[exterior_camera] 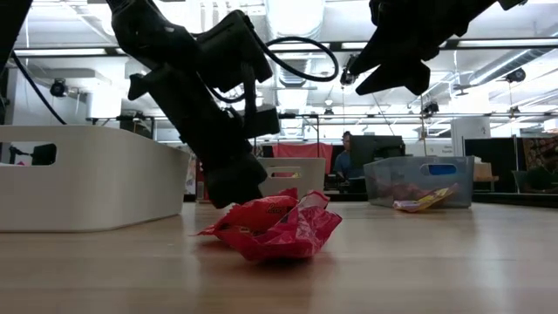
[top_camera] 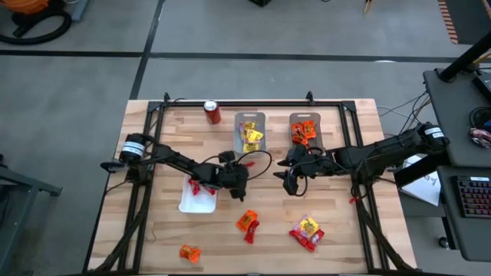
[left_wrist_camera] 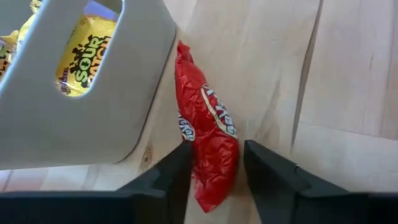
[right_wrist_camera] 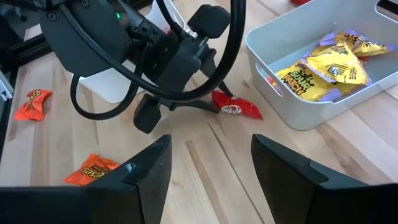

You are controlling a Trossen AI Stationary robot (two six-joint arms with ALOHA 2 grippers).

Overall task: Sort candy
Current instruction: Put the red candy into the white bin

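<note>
On the wooden bench (top_camera: 153, 222) the left gripper (left_wrist_camera: 214, 168) is down at the surface just beside the grey tray of yellow candy (right_wrist_camera: 323, 68), its fingers spread either side of a red candy packet (left_wrist_camera: 208, 149) lying flat there, not clearly pinching it. The right gripper (right_wrist_camera: 208, 165) hangs above the bench near the middle, fingers spread wide and empty. More orange and red candy (top_camera: 247, 222) lies loose toward the near edge, with orange candy in the second grey tray (top_camera: 318, 126) and a white tray (top_camera: 188, 203) by the left arm.
</note>
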